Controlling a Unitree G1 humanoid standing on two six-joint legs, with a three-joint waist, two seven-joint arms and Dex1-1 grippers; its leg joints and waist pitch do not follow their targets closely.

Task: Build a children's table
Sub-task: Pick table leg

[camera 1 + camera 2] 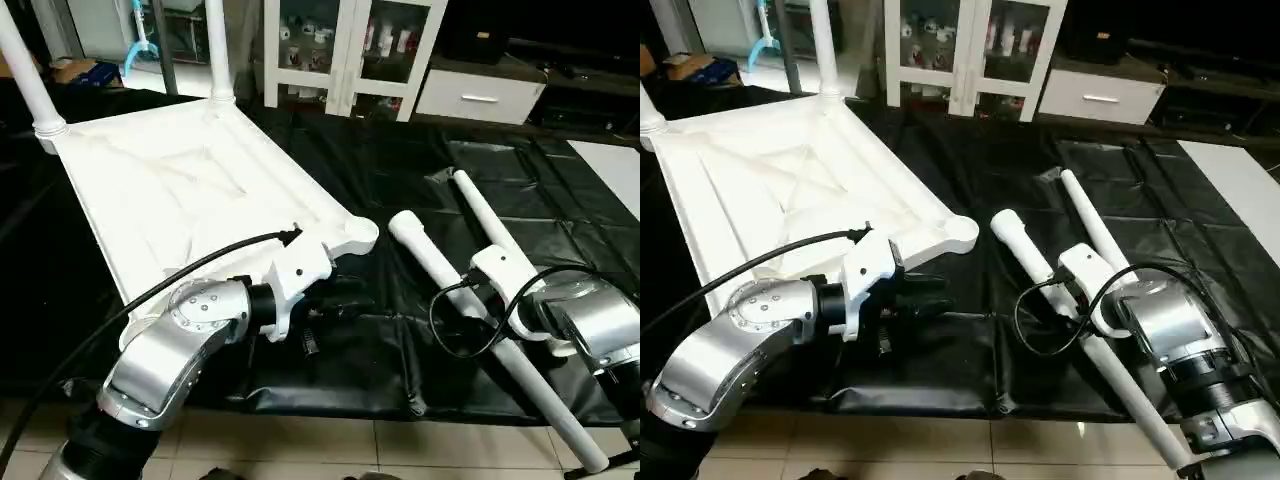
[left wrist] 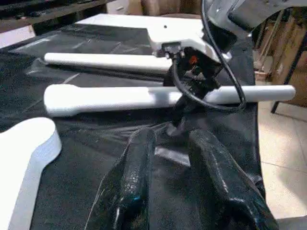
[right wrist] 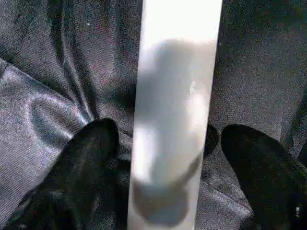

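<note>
My right gripper (image 3: 165, 143) points down over a long tapered white plastic tube leg (image 3: 175, 96), its two black fingers (image 3: 81, 163) spread wide, one on each side of the tube, not pressing it. That leg lies flat on the black-covered work surface (image 1: 400, 170); its long axis runs from a thicker rounded end (image 1: 408, 226), pointing away from me toward the tabletop's corner, down to a thin end (image 1: 590, 462) that hangs past the near edge of the surface. A second white tube leg (image 1: 485, 215) lies just beside it, farther from me and roughly parallel, the two close together near my right wrist.

My left gripper (image 2: 168, 163) is held level just above the black cover, fingers a little apart with nothing between them, pointing across toward the two lying legs.

Beside my left gripper lies the white plastic rectangular tabletop (image 1: 180, 190), upside down, its X-ribbed underside facing up. Its near rounded corner socket (image 1: 352, 234) is open. At the two far corners, white legs (image 1: 28, 75) stand upright in their sockets.

Beyond the surface stand a white glass-fronted cabinet (image 1: 345, 50) and a low white drawer unit (image 1: 480, 95)
</note>
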